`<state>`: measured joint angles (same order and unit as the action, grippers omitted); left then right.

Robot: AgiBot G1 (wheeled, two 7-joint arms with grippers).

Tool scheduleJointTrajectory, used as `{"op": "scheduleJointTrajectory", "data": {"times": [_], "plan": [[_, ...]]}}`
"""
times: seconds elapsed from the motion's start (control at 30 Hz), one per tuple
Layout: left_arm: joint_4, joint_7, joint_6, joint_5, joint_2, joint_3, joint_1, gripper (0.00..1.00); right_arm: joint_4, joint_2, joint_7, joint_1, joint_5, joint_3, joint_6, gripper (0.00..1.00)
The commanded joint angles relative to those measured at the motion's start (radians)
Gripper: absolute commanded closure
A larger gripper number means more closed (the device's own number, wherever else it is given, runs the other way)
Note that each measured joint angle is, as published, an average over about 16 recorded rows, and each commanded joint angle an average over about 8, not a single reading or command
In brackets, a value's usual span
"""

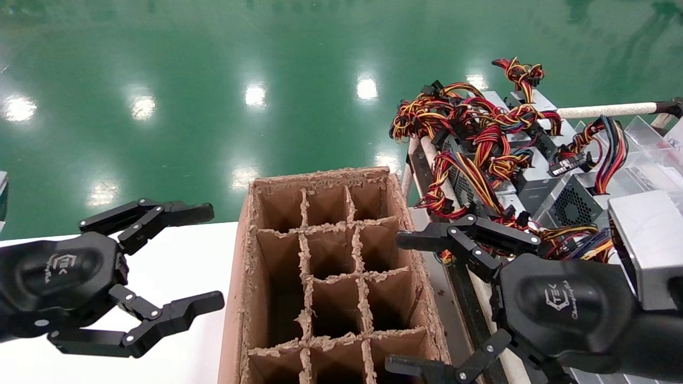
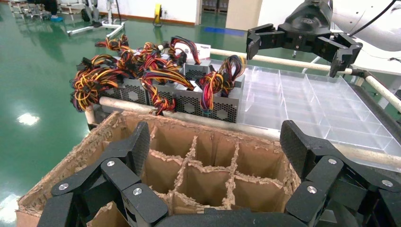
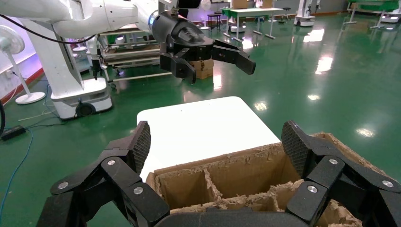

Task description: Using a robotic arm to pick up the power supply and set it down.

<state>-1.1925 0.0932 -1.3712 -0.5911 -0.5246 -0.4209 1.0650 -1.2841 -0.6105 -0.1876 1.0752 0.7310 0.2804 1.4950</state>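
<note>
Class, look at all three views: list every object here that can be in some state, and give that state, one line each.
Left tool: open, empty, above the white table.
Right tool: open, empty, between box and rack.
Cardboard box: open on top, the compartments that can be seen into are empty.
Power supplies: lying on the rack, wires tangled, none gripped.
Clear tray: some compartments empty, others holding power supplies.
</note>
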Motion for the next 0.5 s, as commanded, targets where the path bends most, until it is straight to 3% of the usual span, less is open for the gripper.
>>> {"op": "scheduleJointTrajectory", "data": {"times": [0.03, 0.5], "plan": [[0.000, 0.000, 0.000, 0.000, 0.000, 0.000, 0.000, 0.00, 0.000, 0.000, 0.000, 0.000, 0.000, 0.000, 0.000, 0.00], [0.000, 0.000, 0.000, 0.000, 0.000, 0.000, 0.000, 0.00, 0.000, 0.000, 0.000, 0.000, 0.000, 0.000, 0.000, 0.00]]}}
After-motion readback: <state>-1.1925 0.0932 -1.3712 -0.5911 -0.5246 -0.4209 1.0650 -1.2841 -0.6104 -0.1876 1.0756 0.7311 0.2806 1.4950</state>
